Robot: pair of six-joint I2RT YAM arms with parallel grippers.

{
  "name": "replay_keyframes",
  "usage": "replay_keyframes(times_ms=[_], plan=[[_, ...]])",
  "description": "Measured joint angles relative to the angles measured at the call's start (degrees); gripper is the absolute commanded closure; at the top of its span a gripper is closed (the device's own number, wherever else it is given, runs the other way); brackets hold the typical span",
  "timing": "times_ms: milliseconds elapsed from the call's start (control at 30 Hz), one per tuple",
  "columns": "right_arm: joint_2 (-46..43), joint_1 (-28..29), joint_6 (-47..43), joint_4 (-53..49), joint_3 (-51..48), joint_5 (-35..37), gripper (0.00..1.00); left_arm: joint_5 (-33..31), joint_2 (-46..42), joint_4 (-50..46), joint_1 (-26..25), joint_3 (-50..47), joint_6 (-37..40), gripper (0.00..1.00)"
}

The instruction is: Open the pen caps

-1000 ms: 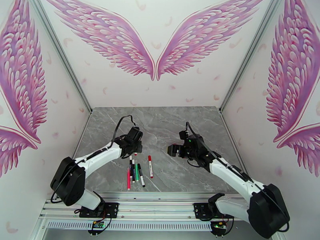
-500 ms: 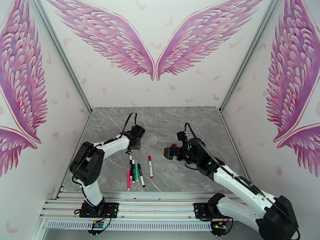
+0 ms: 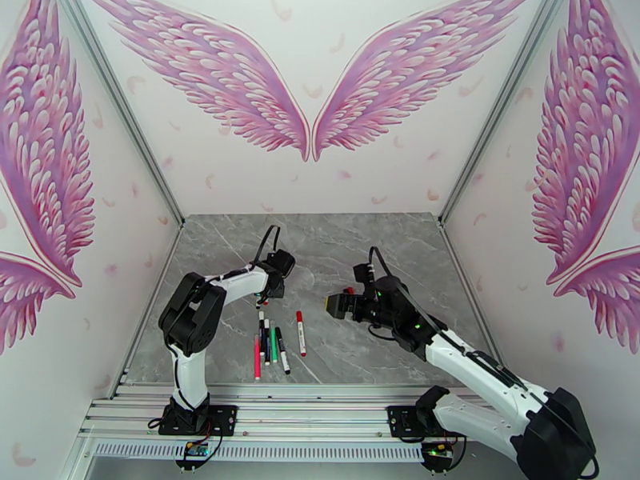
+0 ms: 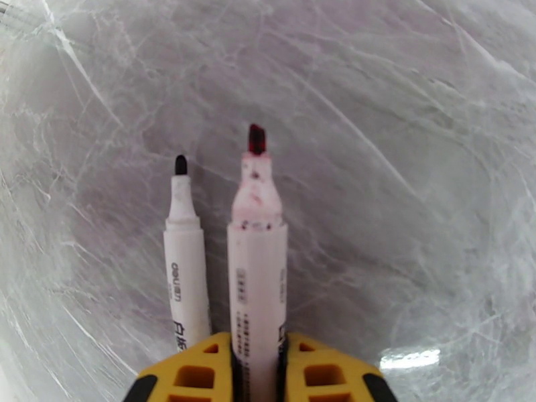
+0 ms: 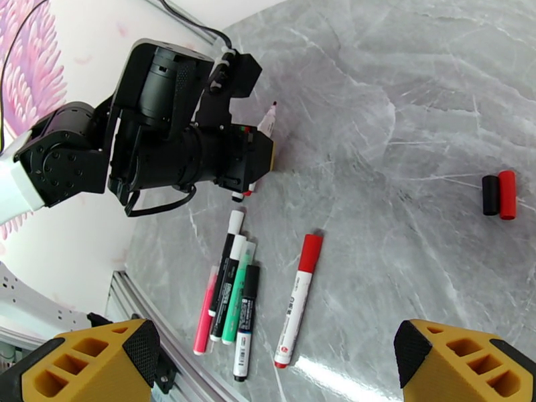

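Left gripper point(image 4: 255, 346) is clamped tight on a white pen point(image 4: 256, 262) with its red tip bare, the barrel sticking out past the fingers. Right gripper point(image 3: 334, 302) is spread wide with nothing in it, hanging over the middle of the table point(image 3: 384, 242). A second pen point(image 4: 183, 262) with a bare black tip sits right alongside the held one, outside the jaws. Can't tell if it's pinched along or just lying under there.

What I'd worry about, biggest first. The left arm point(image 3: 236, 280) is folded up right by the bunch of pens point(image 5: 231, 289), so a sloppy drop could shove the whole bunch around and make the next grabs harder. The red pen point(image 5: 297, 303) just beside the bunch has its cap point(image 5: 310, 252) on, so that one at least is left to do.

Then the bare tips: touch one to the stone and you get an ink smear, and the collar under the red tip already looks speckled.

Smallest thing: the loose black cap point(image 5: 490, 194) and red cap point(image 5: 507, 194) lie touching each other, well off to the side of the pens. They're round, so one nudge from the open fingers probably sends them rolling.

Room is a white booth with big pink wings point(image 3: 216, 66) painted on the walls. Table is grey marble-look, smooth and a bit glossy, so I'd guess slippery.
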Motion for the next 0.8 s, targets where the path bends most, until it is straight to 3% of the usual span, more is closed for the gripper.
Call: replay_keyframes(times_ms=[800], plan=[[1.51,0.39,0.17,0.28,0.02,0.00,0.01,-0.85,-0.13,-2.03,-0.55,-0.35,-1.73,0.69]])
